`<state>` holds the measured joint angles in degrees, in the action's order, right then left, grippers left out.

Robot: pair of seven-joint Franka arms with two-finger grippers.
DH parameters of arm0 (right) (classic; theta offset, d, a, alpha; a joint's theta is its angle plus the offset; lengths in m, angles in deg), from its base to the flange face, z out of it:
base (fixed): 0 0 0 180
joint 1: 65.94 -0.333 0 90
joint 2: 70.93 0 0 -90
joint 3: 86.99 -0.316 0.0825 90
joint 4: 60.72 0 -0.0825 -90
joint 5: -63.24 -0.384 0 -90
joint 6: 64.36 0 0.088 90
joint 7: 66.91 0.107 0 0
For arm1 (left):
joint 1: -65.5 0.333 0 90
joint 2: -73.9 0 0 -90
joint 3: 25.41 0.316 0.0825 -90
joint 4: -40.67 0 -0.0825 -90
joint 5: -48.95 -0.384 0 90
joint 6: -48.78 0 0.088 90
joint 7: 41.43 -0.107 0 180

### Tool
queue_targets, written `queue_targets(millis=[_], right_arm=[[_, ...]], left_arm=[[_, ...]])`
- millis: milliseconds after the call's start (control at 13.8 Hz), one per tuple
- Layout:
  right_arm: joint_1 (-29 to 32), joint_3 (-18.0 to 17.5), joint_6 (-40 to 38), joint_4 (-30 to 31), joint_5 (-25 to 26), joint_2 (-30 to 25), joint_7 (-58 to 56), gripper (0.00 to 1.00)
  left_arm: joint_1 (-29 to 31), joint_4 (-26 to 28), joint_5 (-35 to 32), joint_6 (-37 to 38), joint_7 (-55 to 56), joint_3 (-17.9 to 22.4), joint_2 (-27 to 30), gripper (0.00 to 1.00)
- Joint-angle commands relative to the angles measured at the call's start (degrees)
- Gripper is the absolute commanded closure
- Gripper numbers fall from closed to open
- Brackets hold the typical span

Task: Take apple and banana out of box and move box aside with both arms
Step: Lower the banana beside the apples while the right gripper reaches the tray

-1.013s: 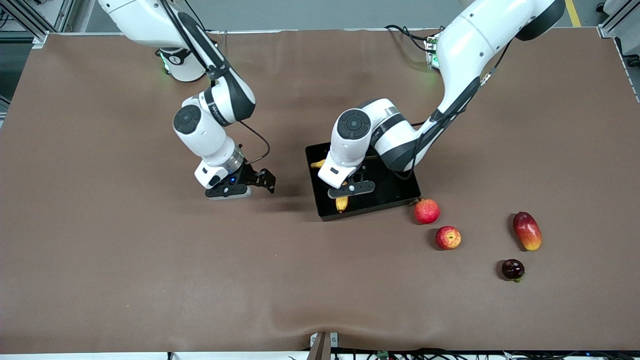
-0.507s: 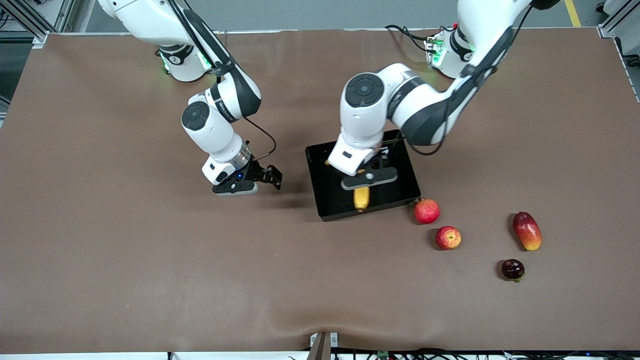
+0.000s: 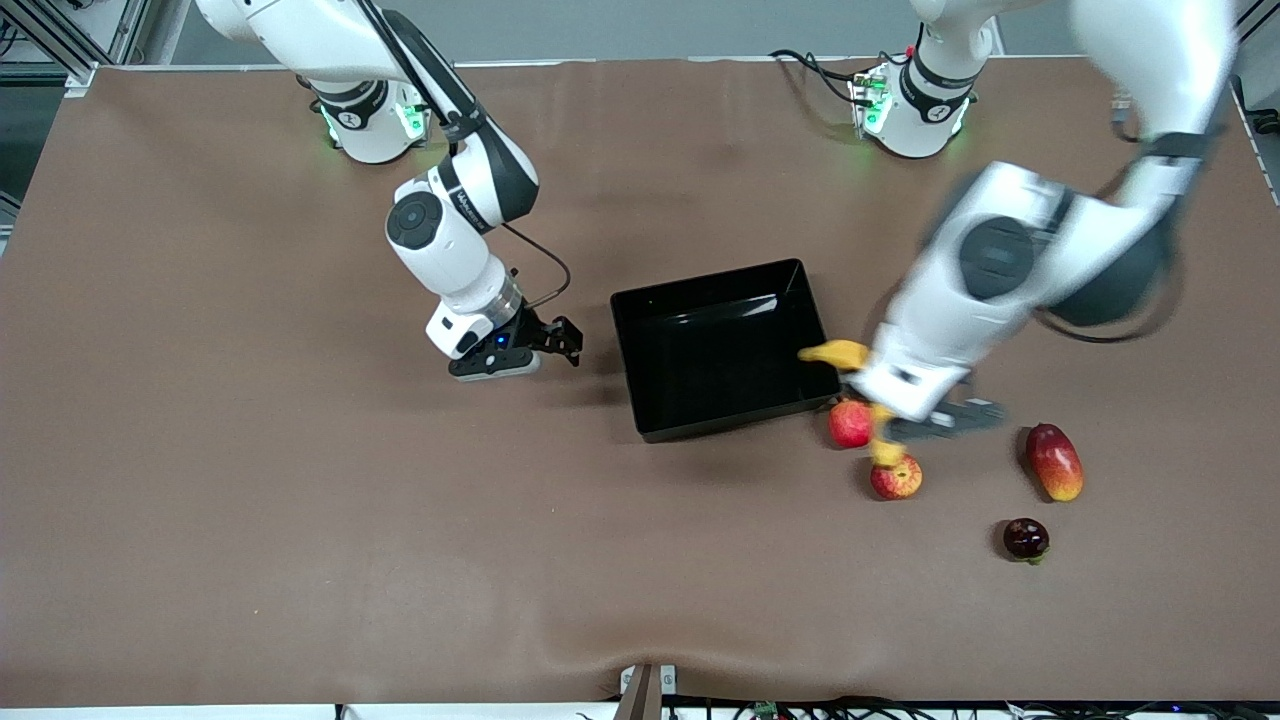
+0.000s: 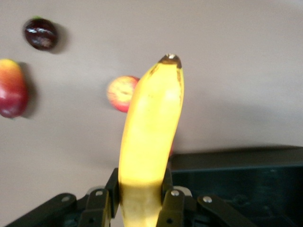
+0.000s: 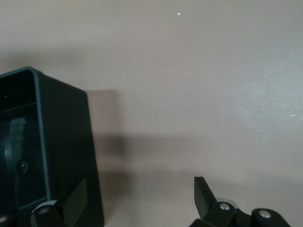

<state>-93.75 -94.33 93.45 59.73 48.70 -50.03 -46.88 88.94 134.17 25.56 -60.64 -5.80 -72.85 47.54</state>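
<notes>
We've just pulled the banana (image 3: 838,353) out of the box (image 3: 720,345): a second ago the left gripper (image 3: 905,425) was down inside the box clamping it, half a second ago it had lifted but hung over the box, and now it has swung toward the left arm's end of the worktop (image 3: 300,560). Jaws are clamped narrow on the banana's lower part, clear in the left wrist view (image 4: 150,137), with the dark tip pointing away from the wrist.

The banana is in the air, over the gap between the box edge and the loose fruit. The apple (image 3: 896,476) sits on the worktop right under the gripper, unmoved, already out of the box. The rounder red fruit (image 3: 851,424) lies just beside the box corner, the mango (image 3: 1054,462) and the dark plum (image 3: 1026,539) further toward the left arm's end.

The box now looks empty and hasn't shifted through the lift.

The right gripper (image 3: 520,345) has crept closer to the box and hovers low beside the wall at the right arm's end, jaws wide, holding nothing. The right wrist view shows that wall (image 5: 66,142) just ahead.

Our read: unloading is nearly done. We still need to set the banana down clear of the apple, then bring both arms to the box. Risk: dropping onto the apple.
</notes>
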Motion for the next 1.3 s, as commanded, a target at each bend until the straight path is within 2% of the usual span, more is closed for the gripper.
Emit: queue_targets(millis=[0, 145, 289, 434, 579, 724, 1013, 1086, 1158, 1230], right_arm=[[-0.8, 0.4, 0.0, 0.0, -0.8, -1.2, 0.2, 0.00], [-1.2, 0.3, -0.1, -1.0, -0.8, -1.0, 1.0, 0.00], [-1.9, 0.3, -0.4, -2.2, -0.8, -0.6, 1.1, 0.00], [-2.1, 0.3, -0.7, -5.1, -0.8, 0.7, 0.5, 0.00], [-2.4, 0.3, -1.1, -6.4, -0.8, 1.7, 0.4, 0.00], [-3.1, 0.3, -4.8, -8.7, -0.8, 3.1, 0.5, 0.00], [-3.9, 0.2, -9.9, -13.0, -0.8, 5.9, 2.1, 0.00], [-4.7, 0.3, -9.8, -13.2, -0.8, 6.7, 2.2, 0.00], [-5.3, 0.3, -9.8, -14.0, -0.8, 7.6, 2.4, 0.00], [-5.8, 0.3, -9.8, -14.8, -0.8, 8.8, 2.6, 0.00]], left_arm=[[8.5, 4.7, 1.0, -1.1, -8.4, -2.0, 0.8, 1.00], [13.6, 6.6, 0.7, -4.0, -14.1, -1.8, -1.6, 1.00], [16.7, 9.5, -2.1, -9.4, -14.5, -1.4, -4.3, 1.00], [19.2, 12.2, -10.0, -14.9, -14.5, -1.3, -8.1, 1.00], [20.0, 12.1, -15.9, -17.0, -14.5, -1.3, -13.3, 1.00], [20.0, 12.1, -19.9, -19.2, -14.5, 0.2, -16.2, 1.00], [19.5, 12.1, -20.4, -20.3, -14.5, 0.8, -18.3, 1.00], [19.4, 12.0, -20.4, -20.3, -14.5, 0.8, -19.0, 0.95], [19.4, 11.7, -20.4, -20.3, -14.5, 0.8, -19.4, 0.59], [19.3, 11.5, -20.4, -20.5, -14.5, 0.8, -19.4, 0.01]])
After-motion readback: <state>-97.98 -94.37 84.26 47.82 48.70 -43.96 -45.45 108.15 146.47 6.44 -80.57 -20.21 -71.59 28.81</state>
